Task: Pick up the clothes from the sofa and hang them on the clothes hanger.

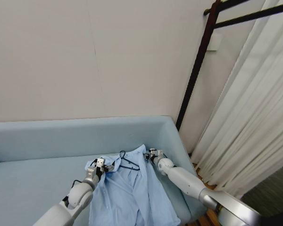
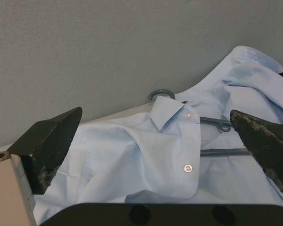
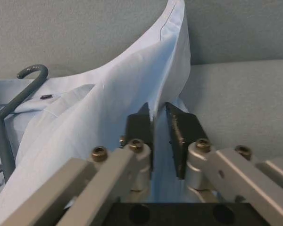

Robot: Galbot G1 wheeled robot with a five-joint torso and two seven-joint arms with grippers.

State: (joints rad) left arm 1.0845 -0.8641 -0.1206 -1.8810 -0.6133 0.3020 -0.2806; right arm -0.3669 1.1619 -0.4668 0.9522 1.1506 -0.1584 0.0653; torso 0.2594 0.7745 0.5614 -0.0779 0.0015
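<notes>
Light-blue shirt (image 1: 132,195) lies on the sofa (image 1: 37,141) seat; my right gripper (image 3: 159,110) is pinched narrow on a raised shoulder fold, my left gripper (image 2: 155,115) gapes wide before the collar, holding nothing. Risk: only thin cloth is pinched, so a lift could slip it or slide the shirt off its hanger (image 1: 129,162). Long axis runs backrest to seat front, collar and hook toward the backrest.

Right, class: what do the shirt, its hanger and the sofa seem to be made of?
Shirt: thin matte woven cloth, likely cotton; it creases softly where the right tool pinches it, and the left tool hangs open over it. Hanger: smooth grey-blue, plastic or coated metal; thin curved hook. Sofa: matte pale-blue upholstery fabric.
</notes>
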